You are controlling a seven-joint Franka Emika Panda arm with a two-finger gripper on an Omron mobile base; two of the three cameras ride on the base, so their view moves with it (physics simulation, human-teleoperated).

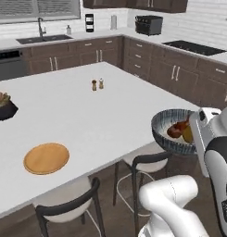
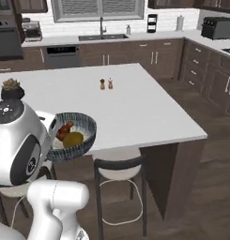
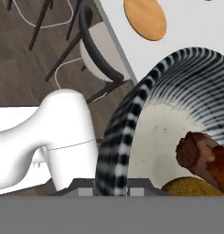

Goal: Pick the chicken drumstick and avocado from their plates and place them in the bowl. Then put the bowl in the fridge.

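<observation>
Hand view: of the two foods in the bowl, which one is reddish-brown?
The chicken drumstick, reddish-brown, lying above the avocado, which shows yellow-orange at the bowl's bottom.

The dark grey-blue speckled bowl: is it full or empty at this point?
Not empty. The dark grey-blue speckled bowl holds the reddish-brown chicken drumstick and the yellow-orange avocado, and it is lifted beyond the white counter's edge.

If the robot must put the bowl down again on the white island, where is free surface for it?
A wide bare patch of the white island counter lies between the two small shakers, the round tan-orange wooden plate and the near edge. The right corner by the stools is bare too. It is tighter near the black plant pot. The dark striped bowl holds both foods.
</observation>
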